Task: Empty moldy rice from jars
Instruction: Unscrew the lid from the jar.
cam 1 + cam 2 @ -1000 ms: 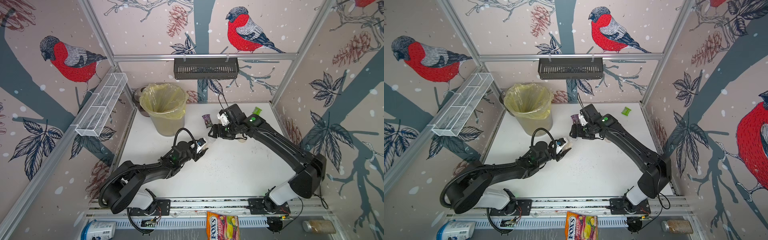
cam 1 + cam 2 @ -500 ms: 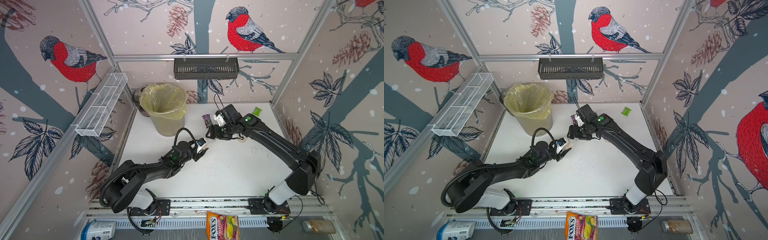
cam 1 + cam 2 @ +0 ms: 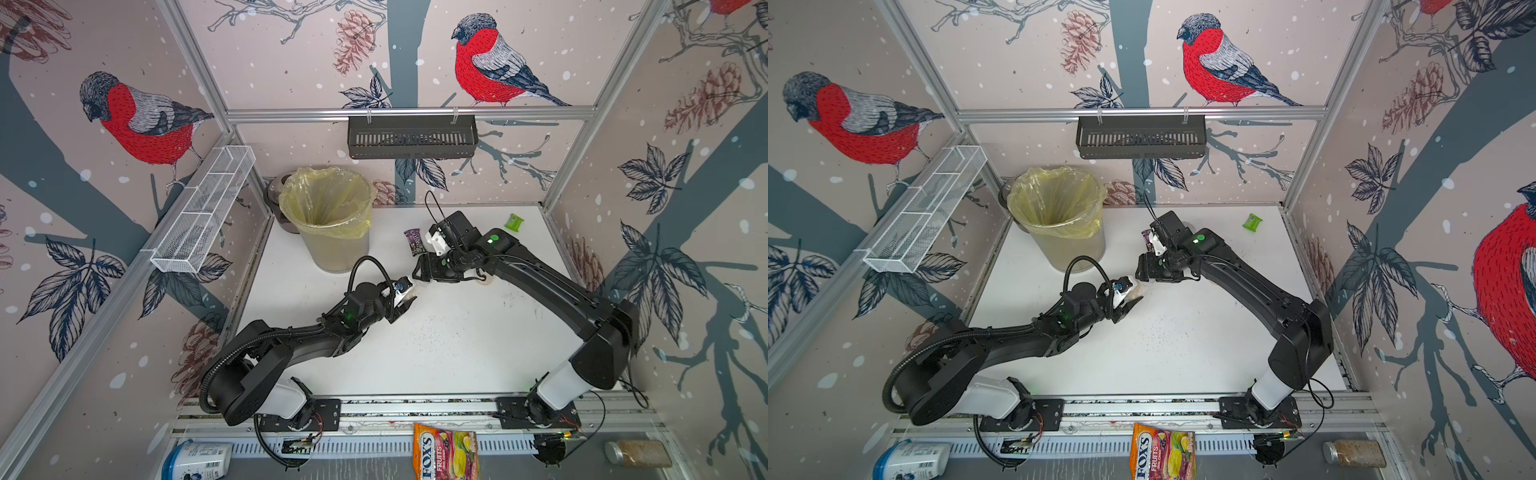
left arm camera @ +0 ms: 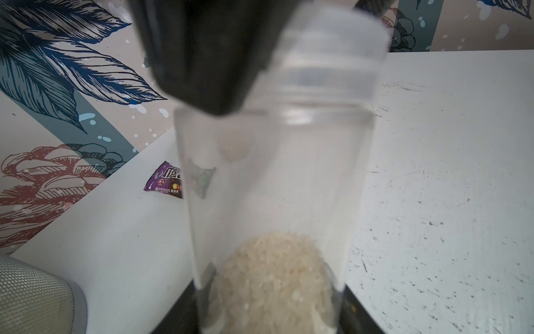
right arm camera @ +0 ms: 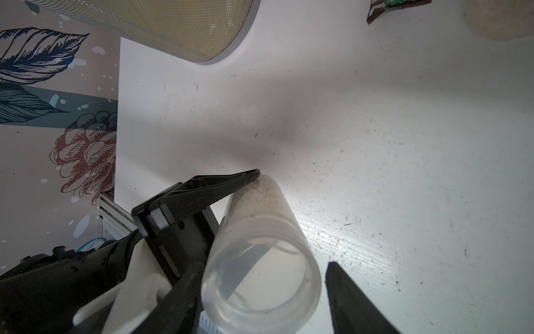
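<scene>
The left hand (image 3: 408,297) was clamped on a slim jar (image 4: 274,173), its fingers pressed against the jar's base end, so that the jar stuck out past the fingertips, tilted and lifted off the white desk (image 3: 457,353). The moldy rice (image 4: 271,274) sat heaped in the end of the jar between those fingers, pale beige, and the rest of the clear tube was bare. The jar's clear round lid (image 4: 332,52) was on, at the end farthest from the left hand. The right hand (image 3: 419,272) met it there, with its fingers apart and standing on either side of the lid. In the right wrist view one of its fingers (image 5: 352,303) showed a thin gap to the lid's edge, so it had not closed on it; on the other side I could not tell whether there was contact. One left-hand finger (image 5: 219,185) lay along the rice-filled end. Beyond the right hand, toward the back wall, a purple wrapper (image 3: 414,243) lay flat on the desk. The bin (image 3: 336,253), lined with a yellow bag, stood near the left hand, on its far side. A green packet (image 3: 514,221) lay well apart from both hands, in the far corner.
</scene>
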Tool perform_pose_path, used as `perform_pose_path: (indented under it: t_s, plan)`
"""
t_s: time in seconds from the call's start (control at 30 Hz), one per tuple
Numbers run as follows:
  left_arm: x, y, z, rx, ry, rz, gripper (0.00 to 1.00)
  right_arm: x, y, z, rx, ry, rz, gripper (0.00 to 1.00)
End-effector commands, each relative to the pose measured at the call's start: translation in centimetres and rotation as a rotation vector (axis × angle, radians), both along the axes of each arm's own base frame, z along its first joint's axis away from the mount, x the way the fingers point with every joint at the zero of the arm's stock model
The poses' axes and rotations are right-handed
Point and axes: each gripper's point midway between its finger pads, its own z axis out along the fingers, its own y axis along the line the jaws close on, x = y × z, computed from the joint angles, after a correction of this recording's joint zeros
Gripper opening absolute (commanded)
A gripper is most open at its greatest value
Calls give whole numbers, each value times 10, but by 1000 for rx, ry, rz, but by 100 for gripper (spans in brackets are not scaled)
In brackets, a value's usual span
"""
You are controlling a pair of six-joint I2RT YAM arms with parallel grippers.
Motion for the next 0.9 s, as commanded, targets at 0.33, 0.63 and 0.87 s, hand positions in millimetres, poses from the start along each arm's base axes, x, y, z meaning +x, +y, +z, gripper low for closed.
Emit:
perform_pose_path:
  t_s: [0.33, 0.63, 0.87]
  plan:
    - [1, -2, 11, -25, -44, -8, 0, 4, 1, 11, 8, -103, 89, 54]
    - [-5, 0, 7, -47, -25, -22, 0, 5, -9, 22, 12, -208, 238, 44]
    - [-8, -2, 11, -74, -12, -50, 0, -3, -1, 38, 64, -290, 387, 43]
